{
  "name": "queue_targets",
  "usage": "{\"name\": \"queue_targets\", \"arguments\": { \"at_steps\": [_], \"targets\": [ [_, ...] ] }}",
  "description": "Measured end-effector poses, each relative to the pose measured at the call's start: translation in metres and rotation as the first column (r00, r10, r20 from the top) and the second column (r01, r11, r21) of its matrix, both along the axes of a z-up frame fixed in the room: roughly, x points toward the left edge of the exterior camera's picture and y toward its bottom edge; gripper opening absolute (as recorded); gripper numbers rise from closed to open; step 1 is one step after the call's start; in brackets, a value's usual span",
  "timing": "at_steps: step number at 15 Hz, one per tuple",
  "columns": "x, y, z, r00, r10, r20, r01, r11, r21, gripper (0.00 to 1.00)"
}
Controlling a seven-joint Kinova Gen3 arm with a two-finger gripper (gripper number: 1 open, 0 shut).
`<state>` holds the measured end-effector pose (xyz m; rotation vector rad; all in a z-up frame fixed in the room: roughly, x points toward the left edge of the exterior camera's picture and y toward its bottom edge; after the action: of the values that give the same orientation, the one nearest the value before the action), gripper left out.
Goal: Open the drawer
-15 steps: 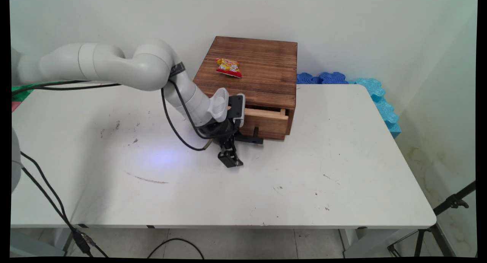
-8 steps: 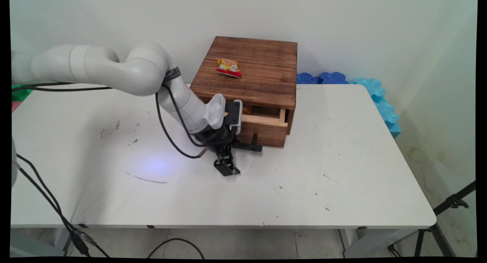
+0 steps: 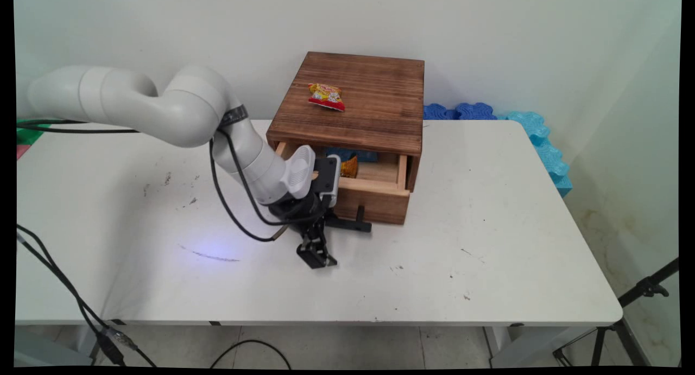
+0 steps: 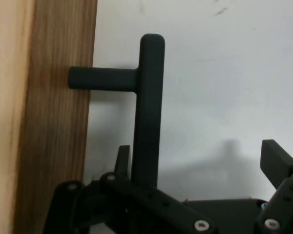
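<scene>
While the white table [image 3: 488, 245] carries a brown wooden drawer box [image 3: 358, 101] near the wall, its drawer [image 3: 374, 193] stands partly pulled out, showing an orange packet [image 3: 349, 167] and something blue [image 3: 350, 154] inside. Up on the box's top lies a red-and-yellow snack packet [image 3: 326, 96]. Low at the drawer's front, the black gripper [image 3: 339, 239] has its fingers spread wide: one finger [image 4: 123, 161] hooks behind the black T-shaped handle [image 4: 147, 107], between bar and drawer front, and the other [image 4: 278, 163] stands well apart, touching nothing.
</scene>
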<state>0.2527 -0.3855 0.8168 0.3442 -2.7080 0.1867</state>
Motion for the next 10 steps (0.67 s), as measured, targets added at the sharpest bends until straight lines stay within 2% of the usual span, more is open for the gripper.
{"name": "queue_targets", "arguments": {
  "at_steps": [10],
  "targets": [
    [-0.003,0.039,0.004,1.0,-0.021,-0.008,0.022,0.999,0.034,1.0]
  ]
}}
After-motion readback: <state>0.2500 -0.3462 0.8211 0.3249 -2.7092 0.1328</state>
